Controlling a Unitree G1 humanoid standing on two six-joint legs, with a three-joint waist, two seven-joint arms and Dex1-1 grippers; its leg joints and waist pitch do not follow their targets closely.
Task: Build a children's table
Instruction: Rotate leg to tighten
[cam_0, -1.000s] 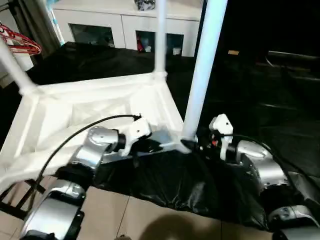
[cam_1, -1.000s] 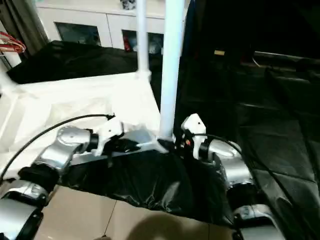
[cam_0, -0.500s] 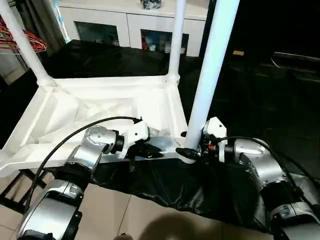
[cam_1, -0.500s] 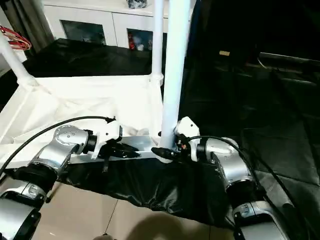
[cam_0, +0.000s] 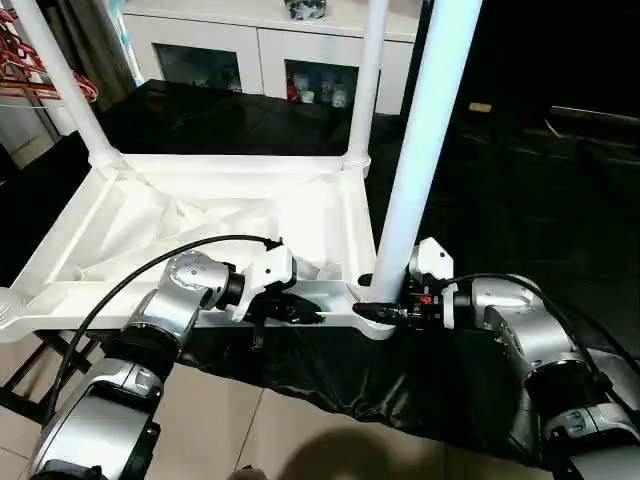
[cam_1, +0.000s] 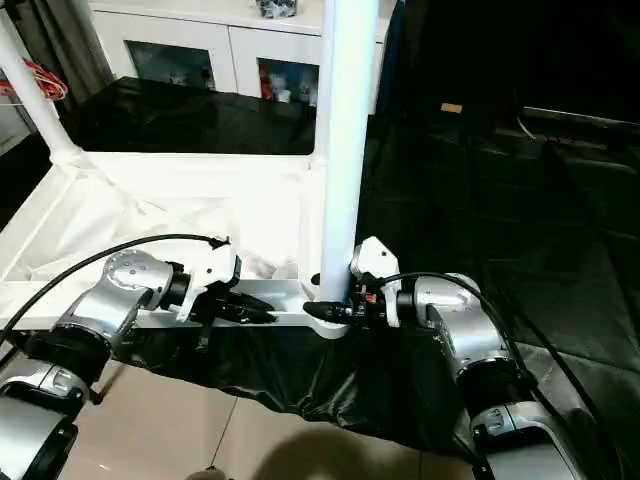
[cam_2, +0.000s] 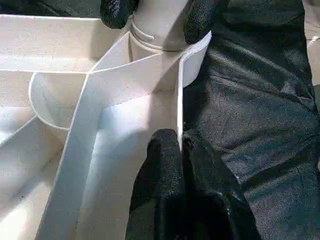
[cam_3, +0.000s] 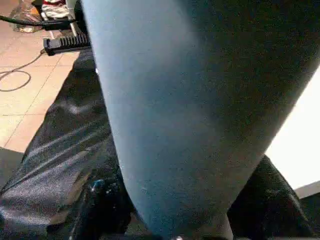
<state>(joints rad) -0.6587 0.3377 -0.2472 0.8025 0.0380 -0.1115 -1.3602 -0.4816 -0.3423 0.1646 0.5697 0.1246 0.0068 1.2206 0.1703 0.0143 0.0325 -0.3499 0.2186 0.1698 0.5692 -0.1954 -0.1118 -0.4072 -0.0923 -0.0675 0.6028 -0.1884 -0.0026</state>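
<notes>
The white table top (cam_0: 230, 215) lies upside down with its ribbed underside up. Three white legs stand in its corner sockets: far left (cam_0: 65, 90), far right (cam_0: 368, 80) and near right (cam_0: 425, 150). My left gripper (cam_0: 305, 312) is shut on the thin near rim (cam_2: 179, 100), a hand's width left of the near right corner. My right gripper (cam_0: 378, 312) reaches in from the right at the foot of the near right leg. One of its fingertips (cam_2: 117, 10) presses each side of the leg (cam_2: 160, 20) just above the socket.
The top rests on a surface draped in black cloth (cam_0: 330, 370) that hangs over the near edge to the tiled floor (cam_0: 250, 430). A white cabinet with glass doors (cam_0: 250, 50) stands behind. Red hangers (cam_0: 20, 75) hang at the far left.
The camera has tilted, so the whole picture shifted. My right gripper has come in from the right of the near right leg to its foot and narrowed around it. The left gripper keeps its hold.
</notes>
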